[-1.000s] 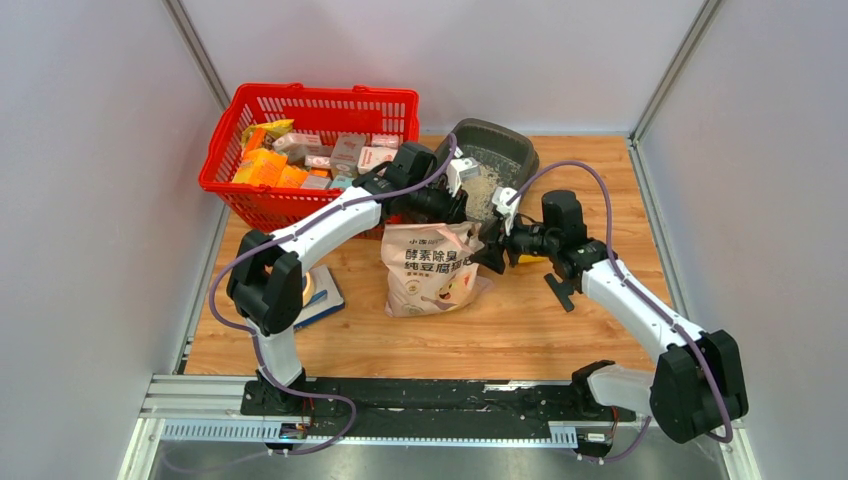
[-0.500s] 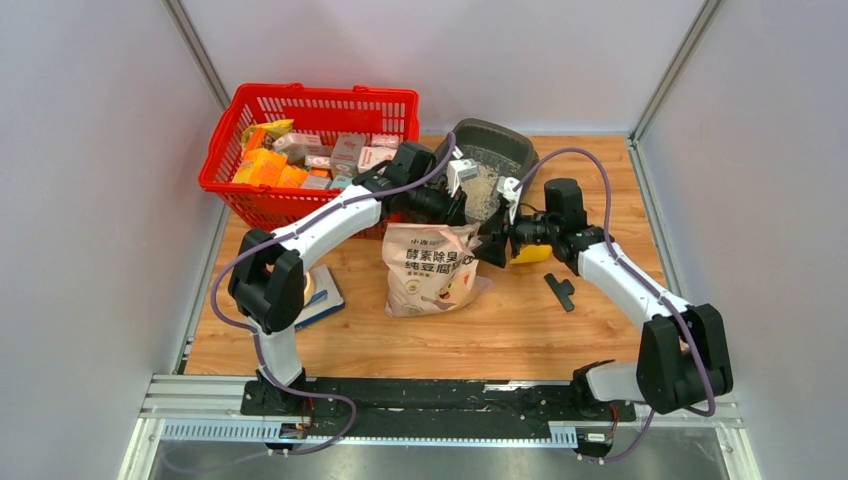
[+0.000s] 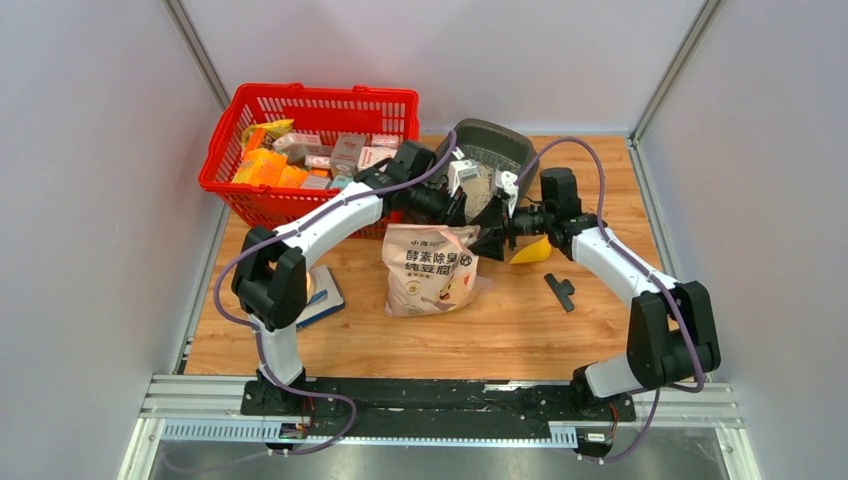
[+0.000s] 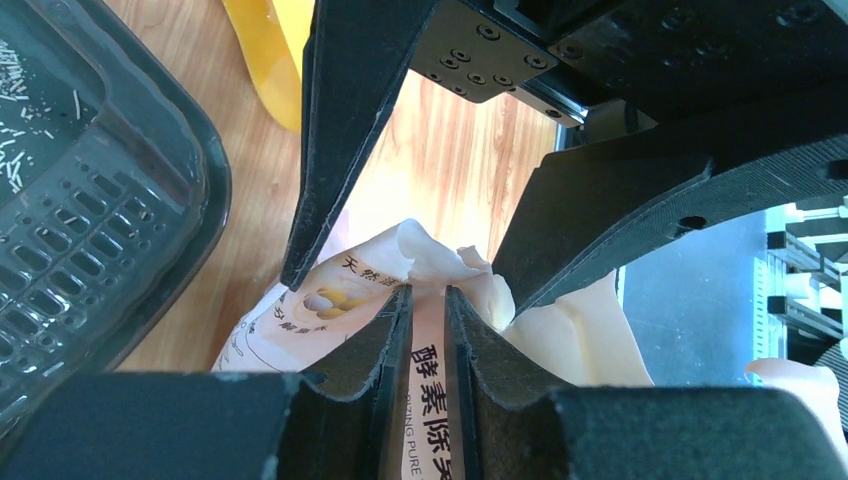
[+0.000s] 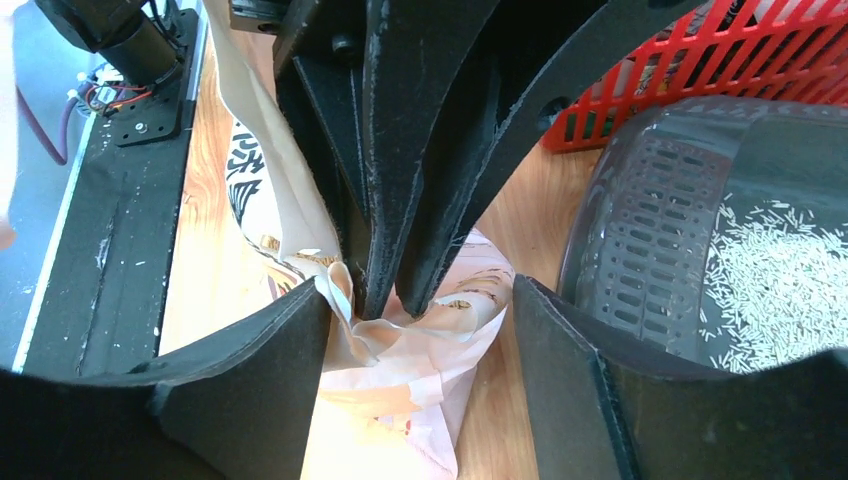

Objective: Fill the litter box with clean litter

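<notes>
A table top (image 3: 520, 330) of warm wood-grain boards fills the middle; a pale grey back wall (image 3: 450, 60), a left wall (image 3: 90, 200) and a right wall (image 3: 760, 200) close it in on three sides, all plain; slim metal posts (image 3: 195, 50) run up the two far corners; along the near edge lie a black plate (image 3: 450, 393) and a ribbed aluminium rail (image 3: 220, 430); the light is even and soft, with only faint shadows.
</notes>
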### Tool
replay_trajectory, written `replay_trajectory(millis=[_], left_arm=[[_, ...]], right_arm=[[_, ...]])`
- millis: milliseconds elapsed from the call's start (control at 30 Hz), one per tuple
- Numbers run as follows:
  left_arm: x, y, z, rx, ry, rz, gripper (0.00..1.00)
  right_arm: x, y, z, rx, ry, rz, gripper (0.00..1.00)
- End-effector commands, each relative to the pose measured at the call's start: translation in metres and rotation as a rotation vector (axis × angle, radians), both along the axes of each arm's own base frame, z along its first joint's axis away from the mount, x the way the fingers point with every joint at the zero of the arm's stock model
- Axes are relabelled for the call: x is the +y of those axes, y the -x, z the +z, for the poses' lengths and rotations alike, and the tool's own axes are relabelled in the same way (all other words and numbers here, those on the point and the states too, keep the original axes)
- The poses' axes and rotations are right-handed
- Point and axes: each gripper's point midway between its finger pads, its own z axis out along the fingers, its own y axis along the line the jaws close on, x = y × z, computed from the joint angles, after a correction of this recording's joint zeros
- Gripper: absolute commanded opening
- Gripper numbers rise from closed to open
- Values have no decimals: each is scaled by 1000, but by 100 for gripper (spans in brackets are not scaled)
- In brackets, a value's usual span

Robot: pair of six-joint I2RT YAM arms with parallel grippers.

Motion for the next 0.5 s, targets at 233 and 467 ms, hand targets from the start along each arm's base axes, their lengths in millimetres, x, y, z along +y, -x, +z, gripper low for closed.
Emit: replay_trajectory(millis=[233,467], left_arm=[[3,-7,22,-12,64,-19,24],[4,-10,23,-18,76,-20,23]], right_arm=[[11,4,19,101,-117,50,54],[16,10,15,197,-141,33,63]])
